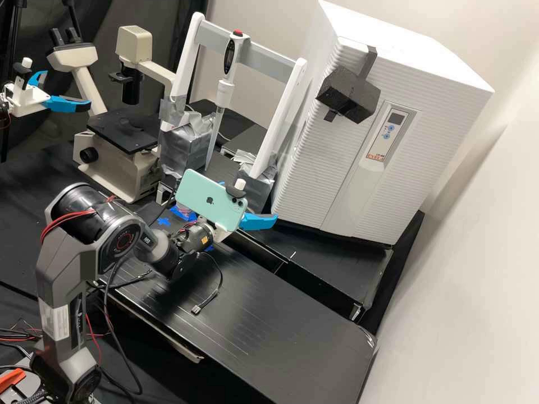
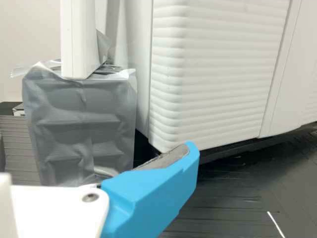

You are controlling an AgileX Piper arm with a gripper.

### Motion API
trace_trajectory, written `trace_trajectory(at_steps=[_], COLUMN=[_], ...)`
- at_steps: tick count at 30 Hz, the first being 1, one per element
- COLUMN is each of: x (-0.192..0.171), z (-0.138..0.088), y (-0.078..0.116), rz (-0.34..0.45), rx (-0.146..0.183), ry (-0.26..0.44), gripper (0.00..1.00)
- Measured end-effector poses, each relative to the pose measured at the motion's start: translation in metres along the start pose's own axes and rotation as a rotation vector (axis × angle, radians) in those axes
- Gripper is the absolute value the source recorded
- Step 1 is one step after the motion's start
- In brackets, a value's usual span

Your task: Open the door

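In the high view the gripper [image 1: 257, 221] is low over the bench, left of the white cabinet's lower front corner, partly hidden by a mint-green phone on its wrist. Its fingers stand apart, with nothing seen between them. The cabinet's ridged white door [image 1: 314, 168] looks closed; a black block [image 1: 349, 94] sticks out from its upper part. From the wrist, one blue finger of the gripper [image 2: 151, 191] shows, its grey pad [image 2: 166, 157] bare, in front of the lower edge of the door [image 2: 218, 74]. Whether finger and door touch, I cannot tell.
A white frame [image 1: 286, 112] holding a pipette [image 1: 224, 92] stands left of the cabinet, its feet in grey-taped blocks [image 2: 81, 124]. Farther left is a microscope [image 1: 120, 146]. A loose cable [image 1: 216, 280] lies on the black bench [image 1: 269, 331]. The second arm's gripper is at the upper left.
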Motion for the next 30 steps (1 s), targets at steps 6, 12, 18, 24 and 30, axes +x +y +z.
trace_trajectory(at_steps=[6, 12, 18, 24, 30], x=[0.000, -0.009, -0.022, -0.021, -0.010], z=[0.000, 0.002, -0.001, -0.010, -0.031], y=[0.000, 0.010, 0.038, 0.073, 0.104], rz=[0.000, 0.026, 0.113, 0.217, 0.280], rx=[0.000, -0.004, 0.046, 0.078, 0.068], ry=[0.000, 0.000, 0.019, 0.063, 0.110], gripper=[1.00, 1.00, 1.00, 1.00, 1.00])
